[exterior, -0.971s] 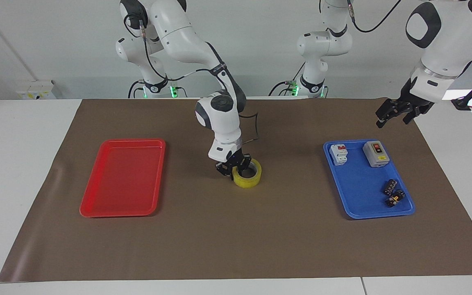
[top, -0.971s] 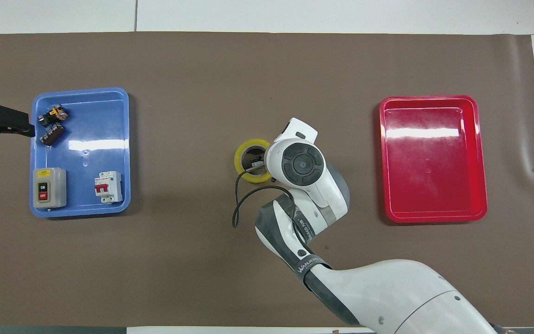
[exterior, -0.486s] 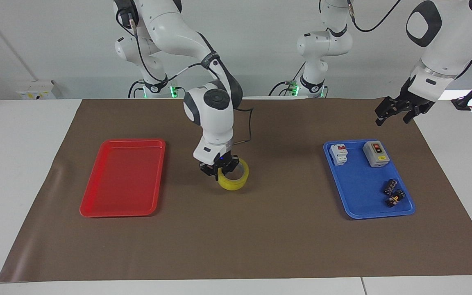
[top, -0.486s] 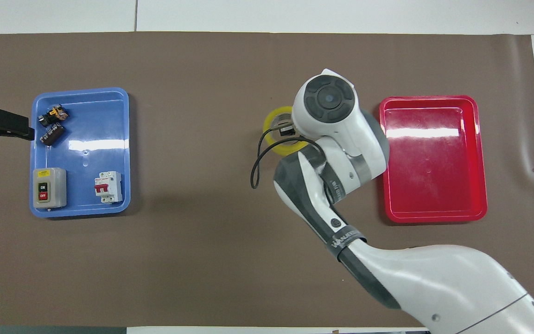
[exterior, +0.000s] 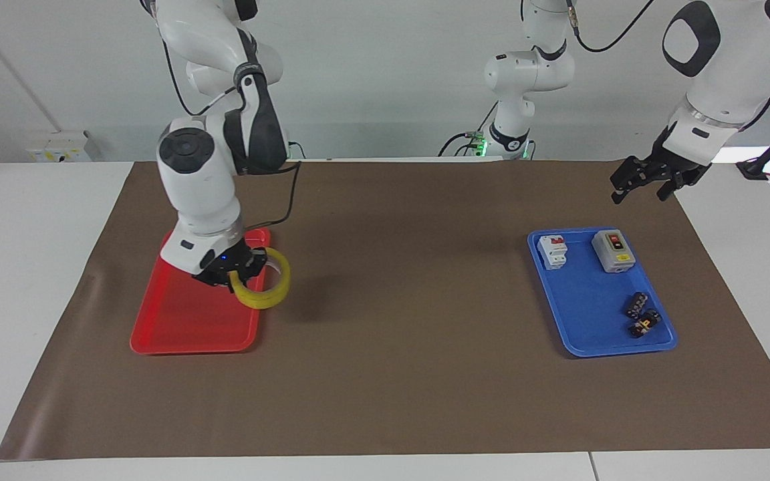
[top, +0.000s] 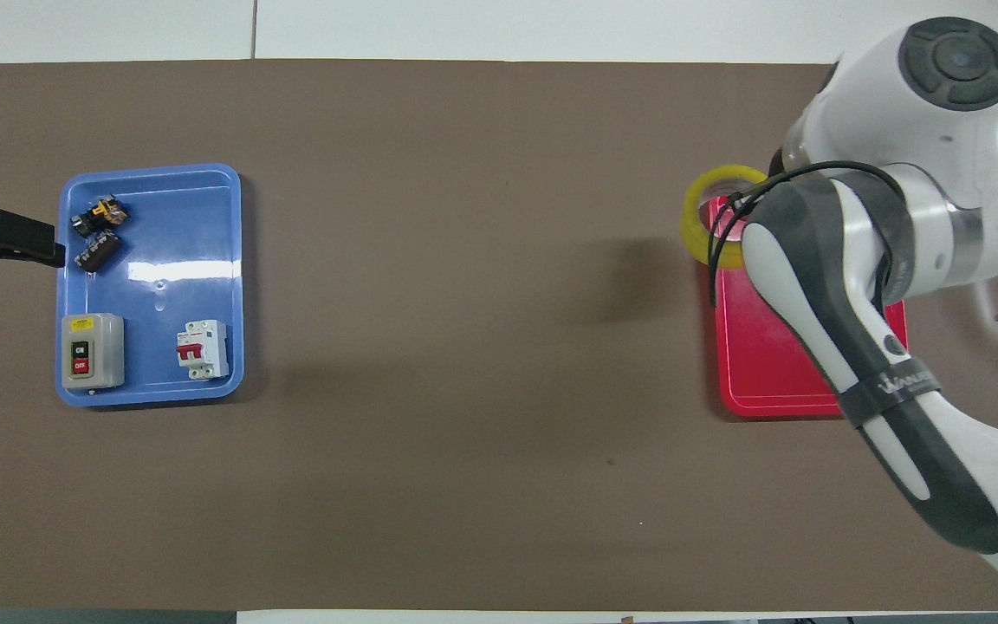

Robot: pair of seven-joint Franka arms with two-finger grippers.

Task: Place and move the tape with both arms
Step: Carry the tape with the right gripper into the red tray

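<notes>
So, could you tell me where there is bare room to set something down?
The brown mat between the red tray and blue tray is bare. The blue tray is crowded along the sides nearest and farthest from the robots.

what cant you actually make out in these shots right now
- Overhead view: the right gripper, shut on the tape, is hidden under its own arm, as is much of the red tray.
- Facing view: the right gripper's hold on the tape's ring is too small to read.
- Overhead view: the left gripper is cut off by the edge.
- Both views: print on the grey switch box is too small.
</notes>
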